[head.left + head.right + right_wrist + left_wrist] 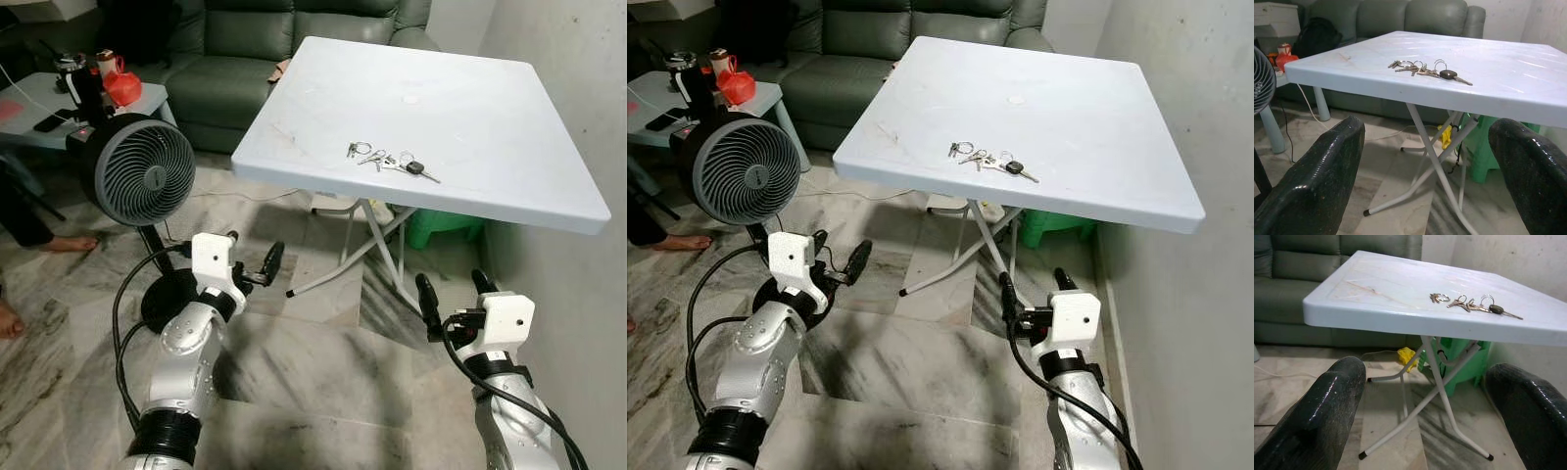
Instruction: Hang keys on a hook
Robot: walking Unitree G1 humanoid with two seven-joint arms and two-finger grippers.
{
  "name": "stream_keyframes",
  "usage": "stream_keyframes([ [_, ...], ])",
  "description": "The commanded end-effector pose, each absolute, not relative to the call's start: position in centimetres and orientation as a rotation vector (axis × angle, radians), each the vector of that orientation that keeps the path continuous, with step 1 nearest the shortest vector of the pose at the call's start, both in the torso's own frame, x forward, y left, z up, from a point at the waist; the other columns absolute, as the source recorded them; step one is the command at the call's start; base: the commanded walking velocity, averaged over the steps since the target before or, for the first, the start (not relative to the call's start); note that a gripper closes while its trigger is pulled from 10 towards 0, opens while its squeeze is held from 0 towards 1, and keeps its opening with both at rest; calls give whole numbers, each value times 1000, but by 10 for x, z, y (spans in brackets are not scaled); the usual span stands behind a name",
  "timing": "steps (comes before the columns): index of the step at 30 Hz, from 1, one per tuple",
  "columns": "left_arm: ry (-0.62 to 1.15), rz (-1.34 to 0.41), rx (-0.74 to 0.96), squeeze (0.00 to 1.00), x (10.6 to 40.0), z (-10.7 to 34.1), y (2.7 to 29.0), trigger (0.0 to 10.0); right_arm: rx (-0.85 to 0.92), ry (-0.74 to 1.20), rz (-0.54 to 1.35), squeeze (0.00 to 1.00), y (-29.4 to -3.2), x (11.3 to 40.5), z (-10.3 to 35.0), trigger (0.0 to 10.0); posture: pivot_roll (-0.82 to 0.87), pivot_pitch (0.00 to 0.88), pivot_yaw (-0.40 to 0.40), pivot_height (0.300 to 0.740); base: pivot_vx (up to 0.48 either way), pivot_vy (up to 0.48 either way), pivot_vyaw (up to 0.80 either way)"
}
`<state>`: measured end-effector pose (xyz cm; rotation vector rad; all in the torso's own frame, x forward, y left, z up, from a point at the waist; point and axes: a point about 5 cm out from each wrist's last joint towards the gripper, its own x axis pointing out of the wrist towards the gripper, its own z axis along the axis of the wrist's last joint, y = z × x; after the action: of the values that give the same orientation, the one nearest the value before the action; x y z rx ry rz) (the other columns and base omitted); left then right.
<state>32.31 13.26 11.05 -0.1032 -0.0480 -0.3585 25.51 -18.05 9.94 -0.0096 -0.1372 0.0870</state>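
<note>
Keys [392,163] lie on the desk [490,117]
Left end effector [257,262] at 7 o'clock, right end effector [456,290] at 5, both released

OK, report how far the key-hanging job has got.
Nothing is done yet: the bunch of keys lies untouched near the front edge of the white folding table. Nothing is in hand: the left pincer and right pincer are held open in front of the table. Left: grasp the keys, find a hook, hang them.
</note>
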Motion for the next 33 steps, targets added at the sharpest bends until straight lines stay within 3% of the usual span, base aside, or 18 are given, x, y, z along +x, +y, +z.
stream_keyframes([
  [1,-58,-362,-68,0,324,117,134,10000,-13,-151,92,0,-179,255,105,10000,-6,63,-1,740,0,0,0],
  [33,-59,-383,-51,0,324,120,131,10000,-34,-135,120,0,-179,257,105,10000,3,47,-10,740,331,0,0],
])
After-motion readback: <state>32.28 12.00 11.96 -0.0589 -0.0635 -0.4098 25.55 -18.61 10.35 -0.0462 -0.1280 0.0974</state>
